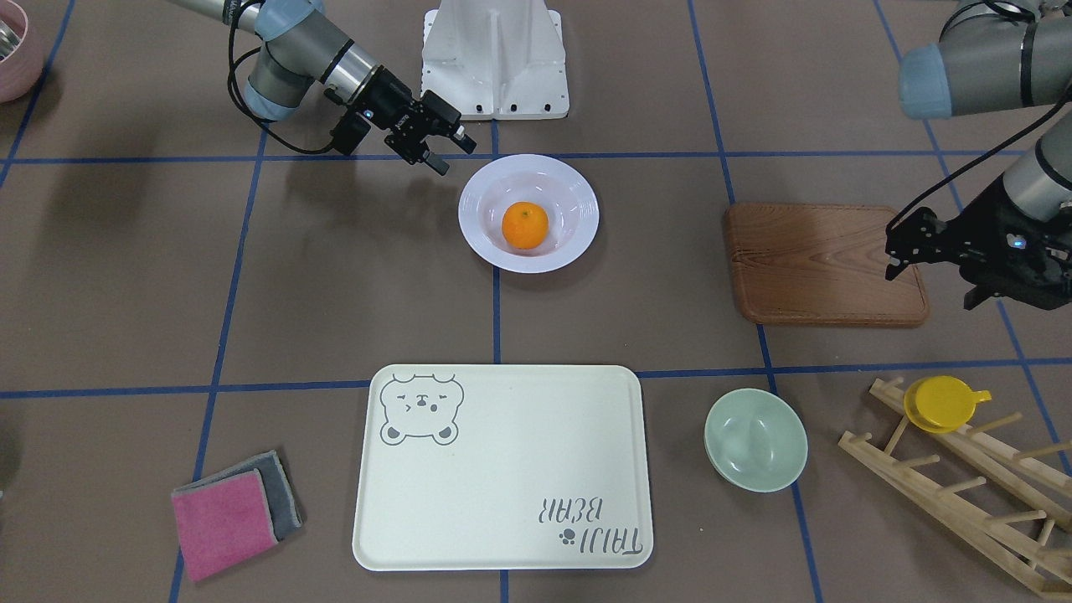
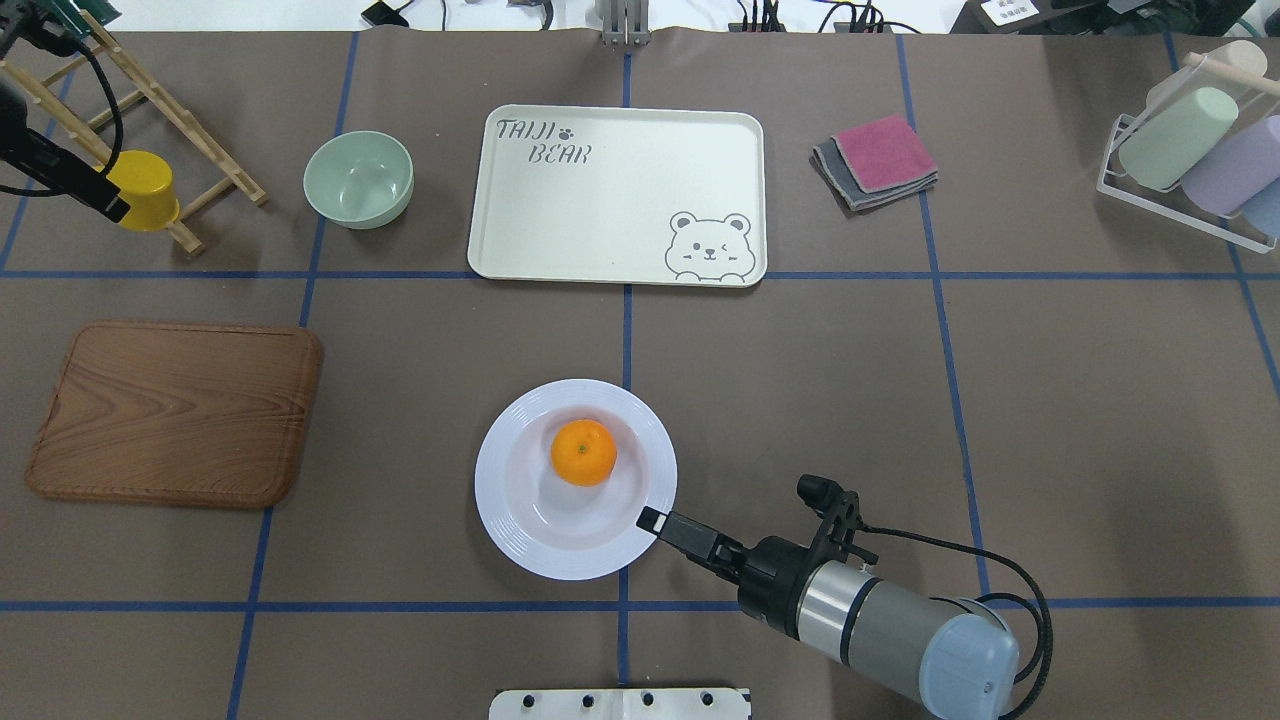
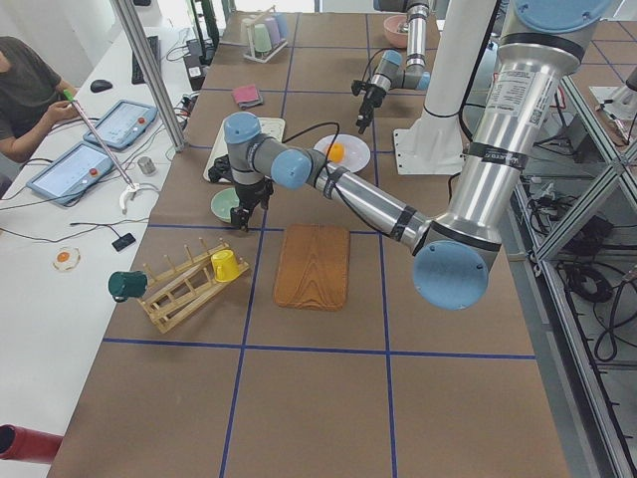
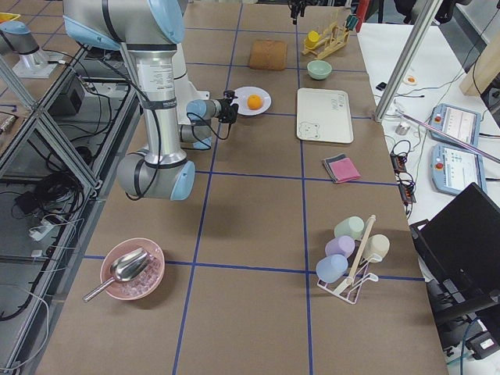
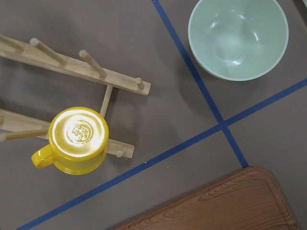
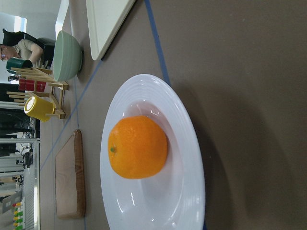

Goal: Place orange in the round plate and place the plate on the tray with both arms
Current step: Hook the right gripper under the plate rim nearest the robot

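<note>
The orange [image 1: 525,225] [image 2: 583,452] [image 6: 138,146] lies in the well of the white round plate [image 1: 481,205] [image 2: 520,520] [image 6: 187,182], which sits on the table. The cream tray [image 1: 502,469] [image 2: 600,210] lies bare further out from the robot, a gap apart from the plate. My right gripper [image 1: 448,151] [image 2: 652,520] is open and holds nothing; its tip is at the plate's rim on the robot's side. My left gripper [image 1: 894,249] hangs open and holds nothing, far off over the edge of the wooden board.
A wooden board [image 1: 821,264], a mint bowl [image 1: 755,440] and a wooden rack with a yellow cup [image 1: 942,402] are on my left side. Folded cloths [image 1: 234,511] lie beside the tray. A cup rack [image 2: 1190,150] stands far right. The white base [image 1: 494,59] is behind the plate.
</note>
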`<state>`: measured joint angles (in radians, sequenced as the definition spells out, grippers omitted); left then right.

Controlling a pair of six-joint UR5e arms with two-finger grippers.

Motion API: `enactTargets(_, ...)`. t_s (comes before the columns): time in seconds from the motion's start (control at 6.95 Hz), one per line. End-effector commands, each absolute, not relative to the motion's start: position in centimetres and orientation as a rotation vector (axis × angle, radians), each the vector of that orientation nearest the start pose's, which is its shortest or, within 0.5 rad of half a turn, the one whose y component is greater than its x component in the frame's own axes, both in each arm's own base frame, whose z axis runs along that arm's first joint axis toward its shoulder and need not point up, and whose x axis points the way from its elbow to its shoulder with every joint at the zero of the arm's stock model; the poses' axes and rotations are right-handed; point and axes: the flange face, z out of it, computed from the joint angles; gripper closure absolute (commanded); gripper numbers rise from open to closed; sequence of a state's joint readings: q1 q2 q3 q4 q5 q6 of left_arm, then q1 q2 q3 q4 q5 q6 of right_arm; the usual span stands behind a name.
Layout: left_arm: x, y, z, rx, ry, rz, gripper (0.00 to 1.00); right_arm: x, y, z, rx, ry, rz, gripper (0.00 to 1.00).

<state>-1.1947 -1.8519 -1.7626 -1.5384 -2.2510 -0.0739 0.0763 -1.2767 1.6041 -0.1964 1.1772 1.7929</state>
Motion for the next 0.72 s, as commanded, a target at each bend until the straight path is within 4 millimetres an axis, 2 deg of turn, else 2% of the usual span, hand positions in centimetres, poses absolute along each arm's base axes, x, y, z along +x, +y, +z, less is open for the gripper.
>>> enactTargets(0.0, 14.31, -57.7, 42.46, 0.271, 0.747, 0.443, 0.01, -57.71, -22.29, 32.86, 0.227, -1.705, 0.619, 0.06)
enactTargets(0.29, 14.16, -57.83, 42.75, 0.267, 0.745, 0.44, 0.01, -57.48, -22.63, 32.98, 0.185, -1.72, 0.716, 0.1)
enactTargets(0.58, 14.15, -57.81, 42.68, 0.268, 0.745, 0.44, 0.01, -57.55, -22.86, 33.31, 0.199, -1.718, 0.785, 0.21)
